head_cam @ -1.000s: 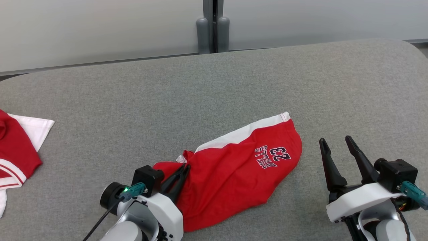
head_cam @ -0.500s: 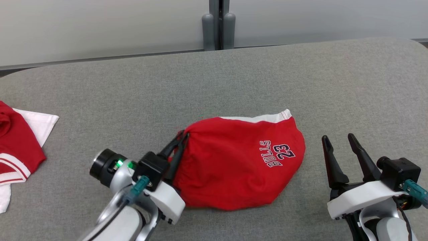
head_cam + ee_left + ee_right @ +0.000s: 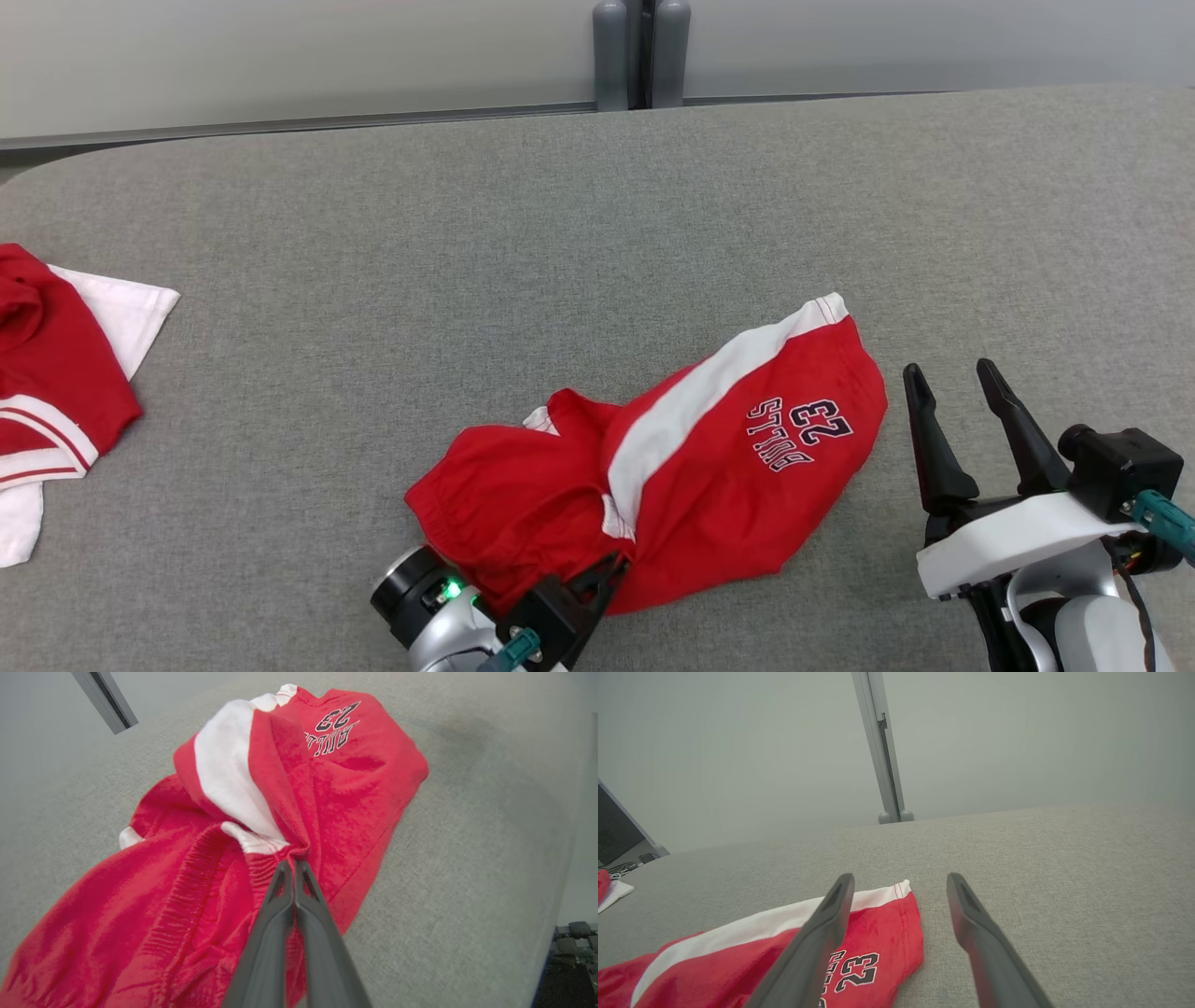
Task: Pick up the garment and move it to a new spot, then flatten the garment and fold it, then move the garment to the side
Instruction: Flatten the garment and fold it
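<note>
Red shorts (image 3: 709, 504) marked "BULLS 23", pinched by left hand (image 3: 294, 863).

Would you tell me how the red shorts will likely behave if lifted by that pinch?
Probably floppy: the shorts bunch into folds at the shut left gripper. Likely light, being thin, so they should hang and drape. Their fuzzy surface seems unlikely to slip.
</note>
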